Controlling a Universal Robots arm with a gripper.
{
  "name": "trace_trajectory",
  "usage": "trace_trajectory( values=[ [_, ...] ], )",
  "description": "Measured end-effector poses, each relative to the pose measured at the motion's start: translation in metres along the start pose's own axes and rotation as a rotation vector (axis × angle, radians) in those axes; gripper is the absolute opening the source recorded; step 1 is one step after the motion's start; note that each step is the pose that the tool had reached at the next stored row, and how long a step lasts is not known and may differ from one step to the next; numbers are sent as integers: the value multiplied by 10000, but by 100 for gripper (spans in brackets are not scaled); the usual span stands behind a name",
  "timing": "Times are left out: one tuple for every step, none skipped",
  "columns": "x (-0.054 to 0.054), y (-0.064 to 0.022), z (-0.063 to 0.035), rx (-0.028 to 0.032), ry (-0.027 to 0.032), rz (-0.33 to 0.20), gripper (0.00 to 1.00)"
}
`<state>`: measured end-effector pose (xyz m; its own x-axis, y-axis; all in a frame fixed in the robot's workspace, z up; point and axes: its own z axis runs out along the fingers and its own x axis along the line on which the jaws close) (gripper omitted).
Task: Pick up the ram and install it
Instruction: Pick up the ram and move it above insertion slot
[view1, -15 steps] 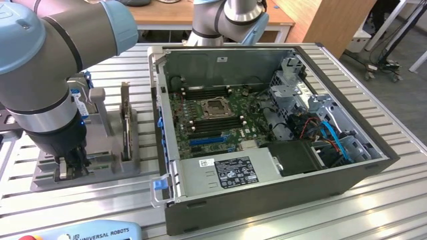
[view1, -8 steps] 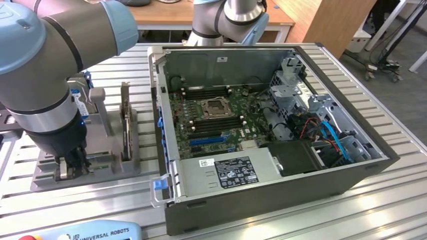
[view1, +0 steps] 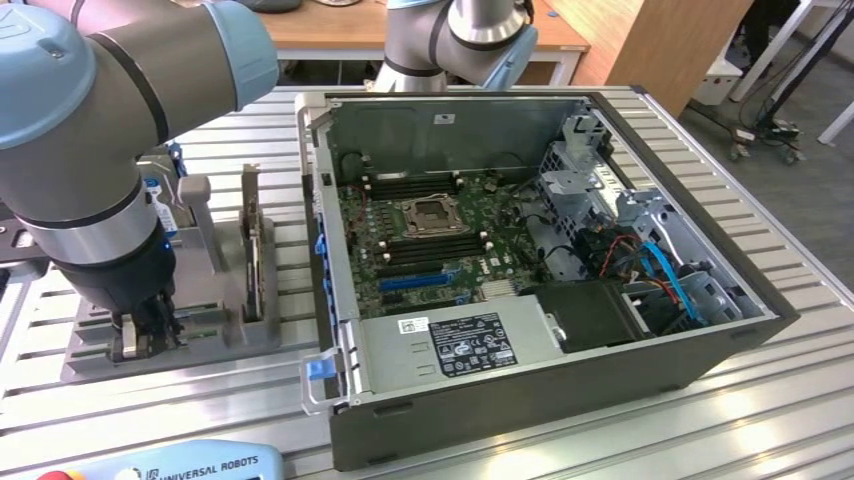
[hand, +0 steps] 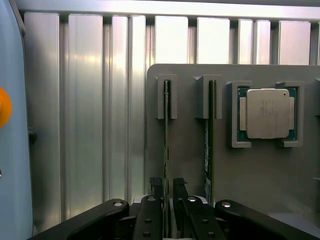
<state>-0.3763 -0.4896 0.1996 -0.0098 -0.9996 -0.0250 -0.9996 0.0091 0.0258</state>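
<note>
I have the end effector (hand: 167, 192) down over the grey holder (hand: 187, 150) that sits on the tabletop (view1: 747, 420), off the exterior view's left of the open computer case (view1: 534, 400). The ram (hand: 166, 140) stands on edge in its slot in the holder. The fingers (hand: 156, 186) are drawn in narrow, one on each side of it with a gap still showing, so I judge it not yet gripped or lifted out.

A second stick (hand: 210, 150) stands just beside it in the neighbouring slot. A processor chip (hand: 267, 114) lies in its own pocket past that.

To do the pick-up well, I want the pinch centred on the board's thickness and square to it, so the thin board is not bent or twisted. The slot's end guides look snug, so my judgement is that any pull should run straight along them, with no sideways lean toward the neighbouring stick. A skewed grip here would likely carry over as misalignment at the memory slots (view1: 427, 250).
</note>
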Motion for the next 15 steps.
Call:
trace_trajectory(
  values=[
    [0, 0, -5, -1, 1, 0, 23],
    [-1, 0, -13, -1, 1, 0, 23],
    [-1, 0, -17, 2, -1, 0, 23],
    [-1, 0, -20, 3, -2, -1, 23],
    [-1, 0, -21, 2, -1, 0, 23],
    [-1, 1, -22, 1, -1, 0, 23],
    [-1, 0, -21, 2, -1, 0, 23],
    [-1, 0, -22, 1, -1, 0, 23],
    [0, -3, -23, 0, 0, -1, 23],
    [0, -9, -24, -1, 1, -2, 23],
    [0, -14, -24, -1, 1, -1, 23],
    [-1, -19, -23, 1, -1, 0, 23],
    [-1, -23, -22, 2, -1, 0, 23],
    [-1, -25, -23, 1, -1, 1, 23],
    [-1, -26, -23, 0, 0, 1, 23]
  ],
)
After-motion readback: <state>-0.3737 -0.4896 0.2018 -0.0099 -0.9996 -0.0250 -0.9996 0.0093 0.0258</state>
